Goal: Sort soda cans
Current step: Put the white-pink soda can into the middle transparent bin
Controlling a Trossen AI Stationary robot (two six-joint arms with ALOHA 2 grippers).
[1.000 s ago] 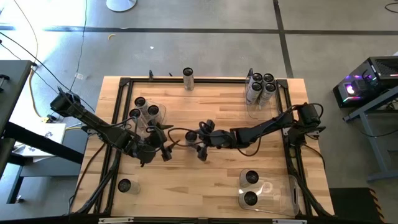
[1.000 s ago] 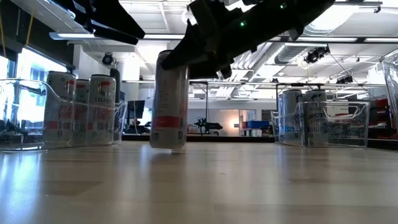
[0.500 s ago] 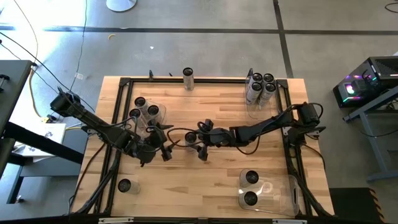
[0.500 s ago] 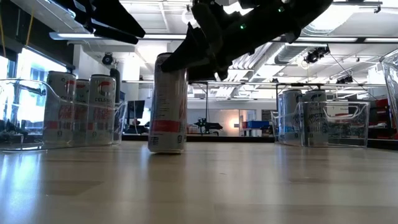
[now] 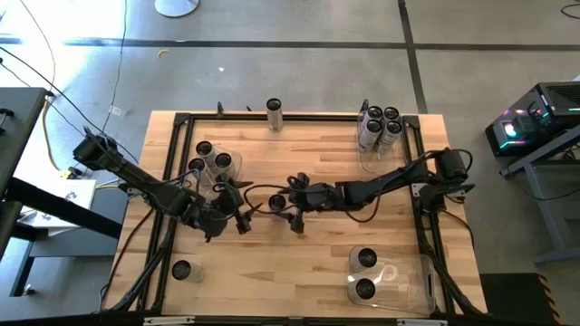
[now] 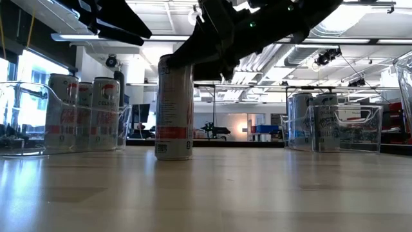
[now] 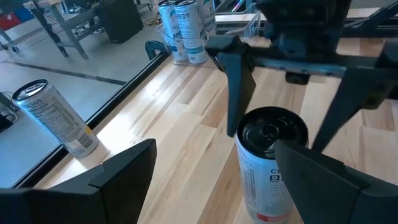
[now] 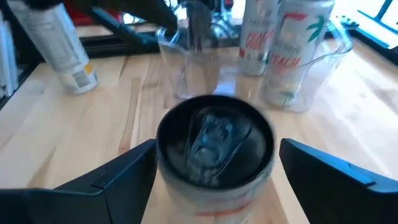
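Observation:
A soda can [image 5: 277,201] with a dark top and a silvery, red-banded side stands upright mid-table; it also shows in the low view [image 6: 174,106] and the left wrist view [image 7: 272,140]. My right gripper [image 5: 284,203] reaches in from the table's right and is open around this can [image 8: 214,143]. My left gripper [image 5: 238,214] hovers open just left of the can and holds nothing; its fingers [image 7: 124,177] stand wide apart. Other soda cans stand in clear bins. My right gripper holds its two open fingers around the can's upper wall without pinching it, one on each side. The fingers come from the table's right, slanting down. The can stands upright with its base [image 6: 174,154] on the table.
A clear bin at far left [image 5: 216,163] holds three cans, one at the far right corner [image 5: 379,127] holds several, and one at near right [image 5: 388,276] holds two. Single cans stand at the far edge [image 5: 274,113] and the near left corner [image 5: 181,270]. Bare wood lies mid-table toward the near edge.
The can was tilted with its base just above the wood; my right gripper has lowered it and stood it upright on the table, shifting it slightly toward the left arm. The left arm has kept still.

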